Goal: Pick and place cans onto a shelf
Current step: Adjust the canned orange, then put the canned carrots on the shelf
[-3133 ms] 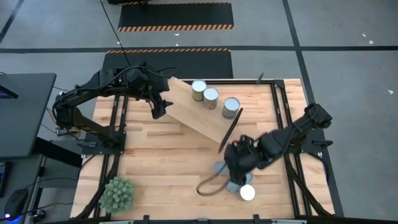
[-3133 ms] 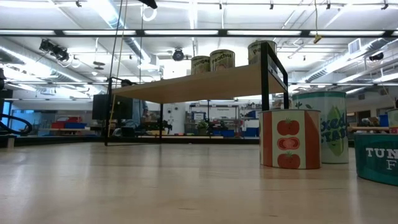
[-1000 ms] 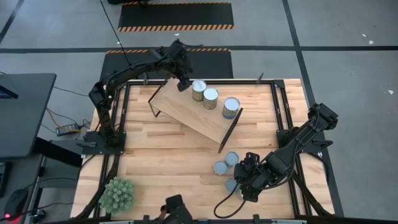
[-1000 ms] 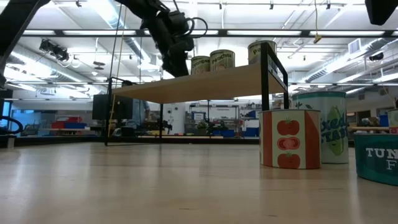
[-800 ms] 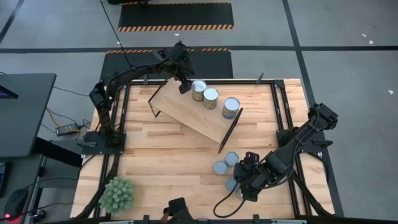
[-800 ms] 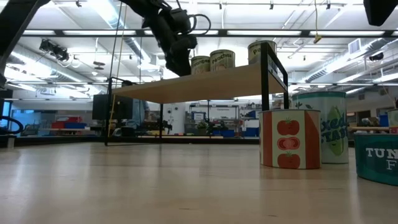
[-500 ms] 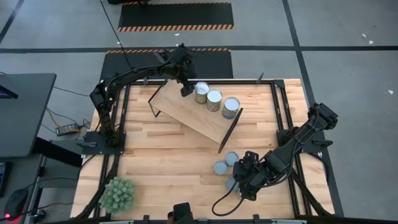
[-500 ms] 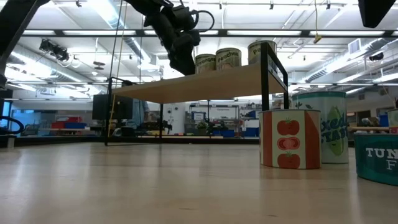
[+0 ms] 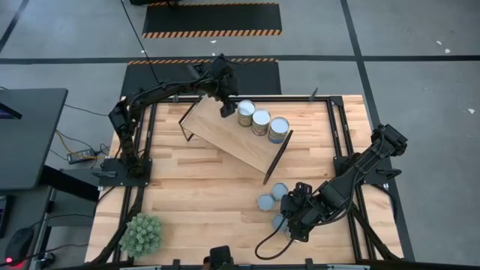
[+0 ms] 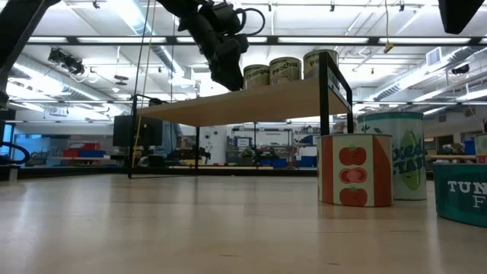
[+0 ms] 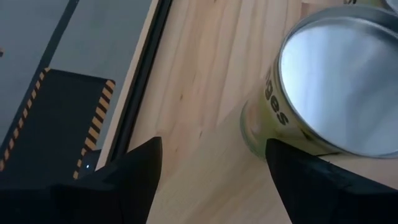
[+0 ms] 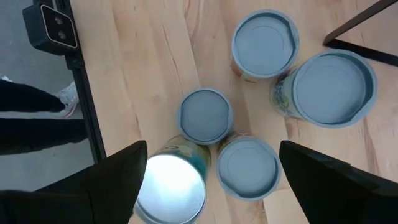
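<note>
- Cans crowd the shelf edge; left gripper (fingers spread, empty) could nudge one off.
- Right gripper, fingers wide, holds nothing.

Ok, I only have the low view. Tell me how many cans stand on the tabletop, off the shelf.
Observer: Five cans, clustered on the tabletop, by the right wrist view.
Operator: Say where the right gripper is.
Observer: The right gripper hovers above that cluster, jaws open, holding nothing.
Operator: Now the left one.
Observer: The left gripper is over the shelf with open jaws; the end can of the three there stands beside them, not between.
</note>
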